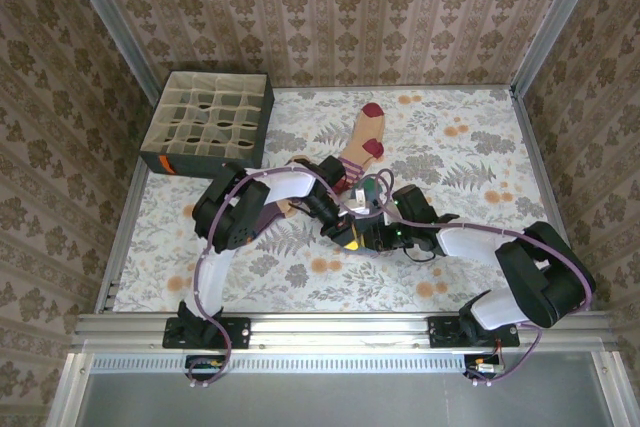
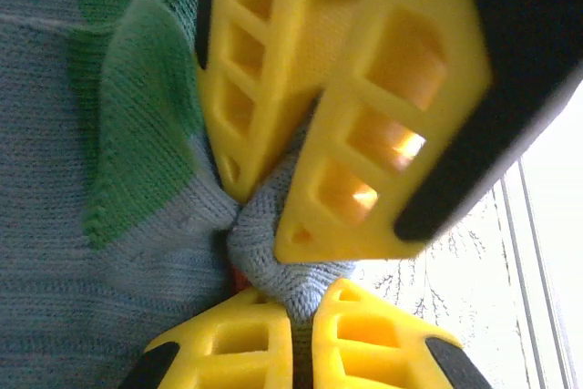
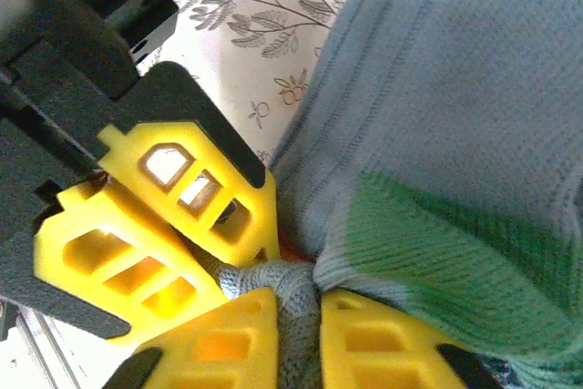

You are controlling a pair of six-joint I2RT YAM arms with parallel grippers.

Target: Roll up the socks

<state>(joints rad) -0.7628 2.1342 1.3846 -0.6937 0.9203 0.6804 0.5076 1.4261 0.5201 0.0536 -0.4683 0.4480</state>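
Fold of blue-grey sock point(image 2: 55, 225) clamped by left gripper point(image 2: 296, 302) and right gripper point(image 2: 260, 211)

Both grippers are seen closed, tip to tip, on one bunched ridge of the blue-grey sock. In the left wrist view the ridge is squeezed up between the left gripper's two yellow fingers point(image 2: 228, 353). The right gripper is seen on the opposite side. Its fingertips are pressed onto the same bunch, directly across from the left gripper's tips and almost touching them. The rest of the sock is spread out to one side of the pinch. Its green toe point(image 2: 137, 116) is folded over the grey body, just beside the right gripper's outer finger. A sliver of orange is glimpsed right at the pinch; what it belongs to cannot be told.

In the right wrist view the same twisted fabric is held between the right gripper's fingers, with the green toe just beside one of them.

From above, the two grippers are seen together over the middle of the table point(image 1: 470, 147). The peach sock point(image 1: 358, 132) is laid flat just beyond them, its maroon toe point(image 1: 372, 110) pointed away and its striped cuff nearest the wrists; it is held by neither. The dark compartment box point(image 1: 210, 122) is set well apart, beyond the left arm.
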